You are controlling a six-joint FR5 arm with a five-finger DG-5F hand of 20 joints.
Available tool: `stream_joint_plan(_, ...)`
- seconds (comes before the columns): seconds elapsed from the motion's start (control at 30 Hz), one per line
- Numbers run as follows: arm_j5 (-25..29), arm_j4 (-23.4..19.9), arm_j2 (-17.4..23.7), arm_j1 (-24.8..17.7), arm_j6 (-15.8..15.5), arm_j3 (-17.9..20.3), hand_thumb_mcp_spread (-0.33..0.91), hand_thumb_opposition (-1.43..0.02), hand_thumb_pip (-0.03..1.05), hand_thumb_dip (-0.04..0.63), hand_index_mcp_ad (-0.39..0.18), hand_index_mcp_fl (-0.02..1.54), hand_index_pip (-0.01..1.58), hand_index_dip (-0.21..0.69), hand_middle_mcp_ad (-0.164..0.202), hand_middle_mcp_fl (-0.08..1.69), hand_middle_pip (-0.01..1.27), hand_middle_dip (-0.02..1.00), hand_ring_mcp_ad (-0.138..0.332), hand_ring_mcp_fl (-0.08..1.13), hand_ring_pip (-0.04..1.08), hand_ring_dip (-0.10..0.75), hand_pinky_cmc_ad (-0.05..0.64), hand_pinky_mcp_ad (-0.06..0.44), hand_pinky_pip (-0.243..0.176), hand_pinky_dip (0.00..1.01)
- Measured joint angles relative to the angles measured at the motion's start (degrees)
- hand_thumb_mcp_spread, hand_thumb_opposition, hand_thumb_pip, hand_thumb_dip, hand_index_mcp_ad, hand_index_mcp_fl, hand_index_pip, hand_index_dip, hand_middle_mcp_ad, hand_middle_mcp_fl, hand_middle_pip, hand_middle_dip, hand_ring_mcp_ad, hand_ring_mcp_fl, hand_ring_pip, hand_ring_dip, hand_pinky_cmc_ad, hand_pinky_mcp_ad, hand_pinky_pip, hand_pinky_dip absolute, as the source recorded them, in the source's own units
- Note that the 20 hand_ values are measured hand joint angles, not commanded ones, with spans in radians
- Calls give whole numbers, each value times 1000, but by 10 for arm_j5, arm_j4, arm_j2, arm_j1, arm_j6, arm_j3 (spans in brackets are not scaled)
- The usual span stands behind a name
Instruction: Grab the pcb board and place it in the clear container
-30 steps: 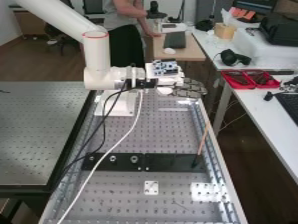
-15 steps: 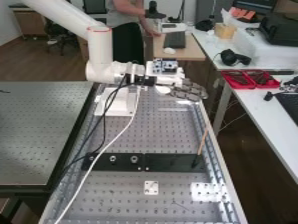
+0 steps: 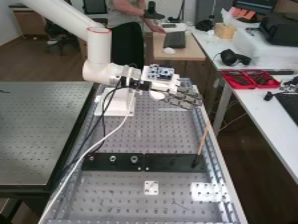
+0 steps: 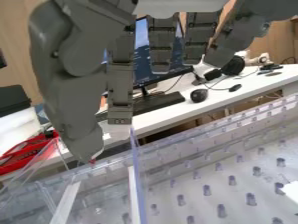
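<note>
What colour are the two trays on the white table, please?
The trays are red, clearest in the high view.

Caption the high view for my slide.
White jointed robot arm, its dark grey hand open over a perforated metal bench.

White arm [image 3: 100,49] cut off by the high view's edge, clear container [image 4: 137,172] cropped in the wrist view, monitor [image 4: 141,60] there — partly hidden behind the hand [image 3: 181,98]
</note>
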State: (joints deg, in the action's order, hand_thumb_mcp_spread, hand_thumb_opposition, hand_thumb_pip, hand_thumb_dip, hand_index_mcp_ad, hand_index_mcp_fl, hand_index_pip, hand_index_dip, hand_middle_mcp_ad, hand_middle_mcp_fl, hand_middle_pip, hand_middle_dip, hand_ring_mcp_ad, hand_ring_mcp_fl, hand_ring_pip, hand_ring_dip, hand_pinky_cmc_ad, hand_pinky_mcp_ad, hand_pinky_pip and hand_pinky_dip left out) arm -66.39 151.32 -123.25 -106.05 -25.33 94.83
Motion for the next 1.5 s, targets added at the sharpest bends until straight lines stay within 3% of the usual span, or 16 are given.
stream_joint_plan(0.13,-4,0,1,-2,0,-1,546,-834,393,251,-122,609,728,258,58,80,127,152,131,30,96,-16,365,99,-63,180)
stream_joint_plan(0.47,-10,-2,13,-7,-6,0,545,-827,393,251,-122,613,773,248,61,80,127,155,133,30,96,-16,365,98,-63,180)
stream_joint_plan(0.67,-14,-7,42,-4,-9,11,545,-824,384,253,-122,616,770,248,61,80,127,155,133,30,96,-16,365,98,-61,180)
stream_joint_plan(0.83,-25,-11,91,9,-18,31,532,-819,349,251,-122,607,635,248,58,80,127,155,126,30,96,-16,365,98,-61,180)
stream_joint_plan(1.1,-60,12,182,54,-39,70,501,-775,284,239,-108,606,225,286,61,80,127,155,127,19,96,-16,328,101,-61,192)
stream_joint_plan(1.23,-80,48,224,91,-59,87,487,-759,278,211,-106,620,166,349,61,80,127,155,141,14,98,-16,330,101,-61,215)
stream_joint_plan(1.5,-129,90,255,157,-75,99,492,-747,278,208,-96,658,101,393,58,80,127,155,143,17,96,-16,314,101,-61,229)
